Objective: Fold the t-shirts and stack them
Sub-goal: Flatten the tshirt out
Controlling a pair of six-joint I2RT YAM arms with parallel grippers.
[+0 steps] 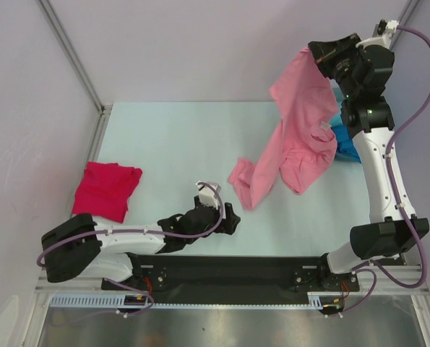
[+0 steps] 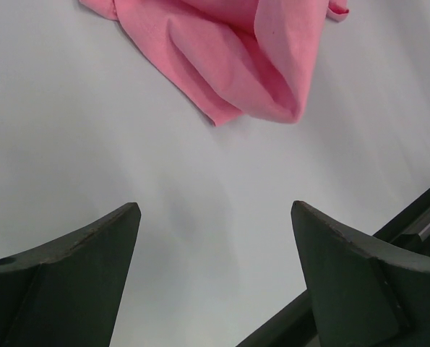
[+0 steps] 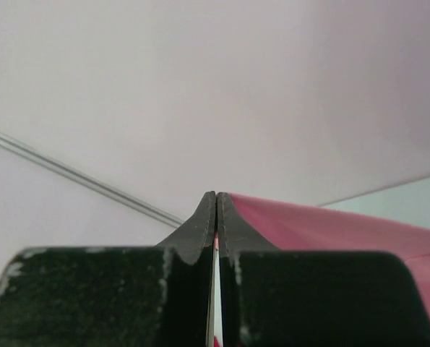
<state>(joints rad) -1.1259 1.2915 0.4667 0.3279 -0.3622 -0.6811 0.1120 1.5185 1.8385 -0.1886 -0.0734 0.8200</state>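
Note:
A light pink t-shirt (image 1: 295, 137) hangs from my right gripper (image 1: 310, 53), raised high at the back right and shut on its top edge; pink cloth (image 3: 330, 228) shows beside the closed jaws. The shirt's lower end drags on the table (image 1: 247, 184). A small white neck tag (image 1: 324, 127) shows on it. My left gripper (image 1: 233, 217) lies low near the front centre, open and empty, with the pink shirt's end (image 2: 236, 58) just ahead of its fingertips (image 2: 121, 224). A crimson-magenta t-shirt (image 1: 106, 189) lies folded at the left. A blue t-shirt (image 1: 345, 141) lies partly hidden behind the pink one.
The pale table (image 1: 171, 144) is bounded by a metal frame post (image 1: 70, 50) at the back left and white walls. The arms' black base plate (image 1: 222, 271) runs along the near edge.

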